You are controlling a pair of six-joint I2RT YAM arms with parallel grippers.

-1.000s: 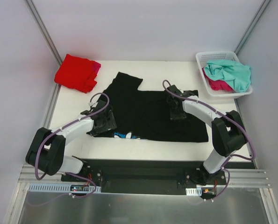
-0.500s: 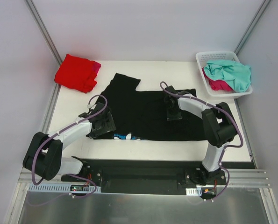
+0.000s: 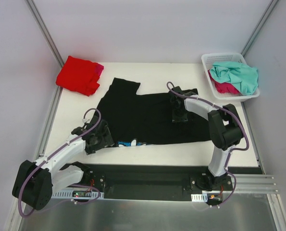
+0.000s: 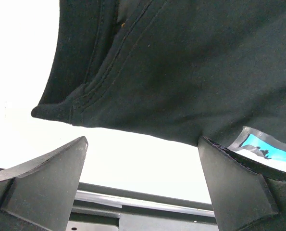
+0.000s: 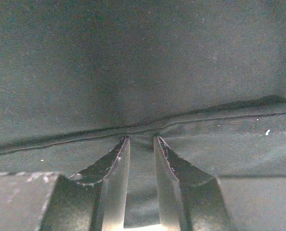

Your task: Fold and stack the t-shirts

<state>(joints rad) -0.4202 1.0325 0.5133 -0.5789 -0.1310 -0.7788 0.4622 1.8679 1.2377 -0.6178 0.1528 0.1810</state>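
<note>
A large black t-shirt [image 3: 143, 115] lies spread across the middle of the table, with a blue and white print [image 3: 130, 143] peeking out at its near hem. My right gripper [image 3: 179, 109] rests on its right part. Its jaws stand narrow, part shut over the black cloth [image 5: 133, 62], with an empty gap between them. My left gripper [image 3: 95, 137] sits at the shirt's near left corner. In the left wrist view my left gripper [image 4: 143, 144] is wide open and empty, with the black hem [image 4: 181, 72] just beyond its fingertips. A folded red t-shirt [image 3: 78, 74] lies at the far left, and a magenta edge [image 3: 100, 69] shows under it.
A white lattice basket [image 3: 215, 58] at the far right holds a crumpled teal t-shirt [image 3: 236, 74] over a pink one [image 3: 224, 88]. Metal frame posts rise at both back corners. The arms' dark base rail [image 3: 147, 175] runs along the near table edge.
My left arm has drawn back toward the near left, off the black t-shirt. The shirt has slid a little to the left, and my right gripper has come down a little.
</note>
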